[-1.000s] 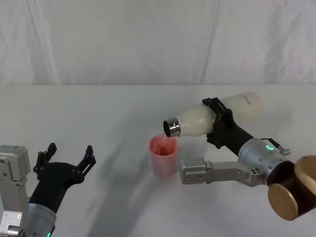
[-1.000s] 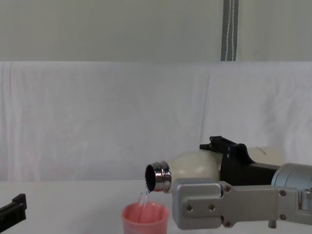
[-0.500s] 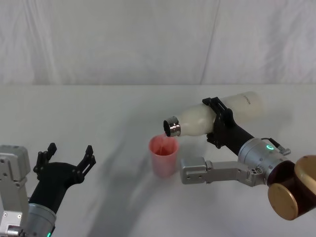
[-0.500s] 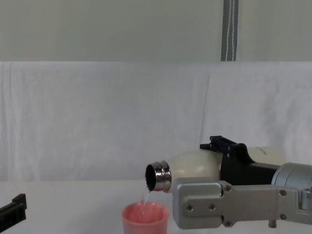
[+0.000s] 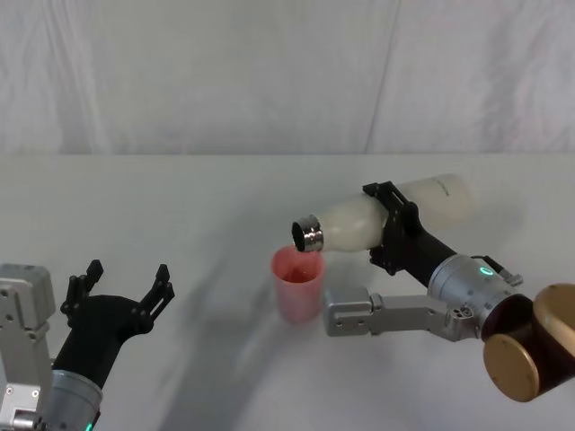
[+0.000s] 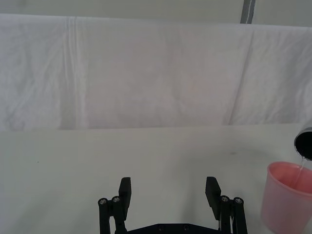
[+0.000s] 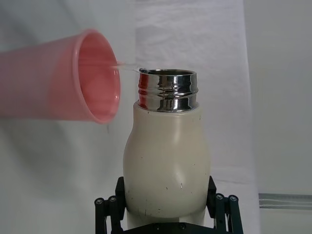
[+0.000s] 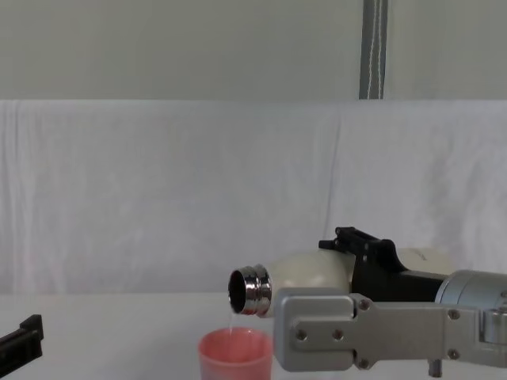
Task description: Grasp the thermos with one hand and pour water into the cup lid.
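Nearest me, my left gripper (image 5: 121, 292) is idling with fingers spread. Mid-table, the cup lid (image 5: 297, 284) is catching a thin stream from the thermos (image 5: 382, 215), which my right gripper (image 5: 391, 229) is clenching tipped above it.

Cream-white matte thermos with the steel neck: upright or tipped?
Tipped, nearly horizontal. The cream-white matte thermos, clamped in the right pincer, has its steel mouth over the small pink plastic cup lid, a thin stream falling in.

White table (image 5: 180, 206), creased white cloth backdrop (image 8: 158, 190) — pale wall above, grey pole (image 8: 372, 47)
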Motion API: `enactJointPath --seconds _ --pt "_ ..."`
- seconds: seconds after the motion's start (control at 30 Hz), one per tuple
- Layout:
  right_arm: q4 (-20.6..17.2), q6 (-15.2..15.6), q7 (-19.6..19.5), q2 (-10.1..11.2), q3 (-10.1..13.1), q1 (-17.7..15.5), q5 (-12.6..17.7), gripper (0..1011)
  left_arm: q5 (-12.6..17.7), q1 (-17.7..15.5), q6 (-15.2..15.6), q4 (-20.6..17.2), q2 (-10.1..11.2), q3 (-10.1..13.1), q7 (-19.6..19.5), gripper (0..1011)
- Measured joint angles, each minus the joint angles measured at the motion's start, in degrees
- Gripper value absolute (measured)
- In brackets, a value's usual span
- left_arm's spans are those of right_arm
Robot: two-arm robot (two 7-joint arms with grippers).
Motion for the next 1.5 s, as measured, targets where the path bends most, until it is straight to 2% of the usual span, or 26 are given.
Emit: enactJointPath --seconds 0.27,0.63,1.13,1.5 --pt "0.05 -0.24 -0.03 -0.51 0.29 -0.41 1.25 951 0.0 0.0 0.0 0.0 0.0 0.0 0.0 1001" --pt "-0.45 -2.12 -1.8 -0.94 2.59 -1.86 5.19 951 0.0 0.0 0.0 0.0 0.0 0.0 0.0 1001" --pt "-0.65 -5.56 -3.17 -2.79 7.6 -4.57 14.31 951 0.0 0.0 0.0 0.0 0.0 0.0 0.0 1001" --pt "-0.27 -7.41 -3.58 -3.59 9.85 -5.91 18.35 951 0.0 0.0 0.0 0.0 0.0 0.0 0.0 1001"
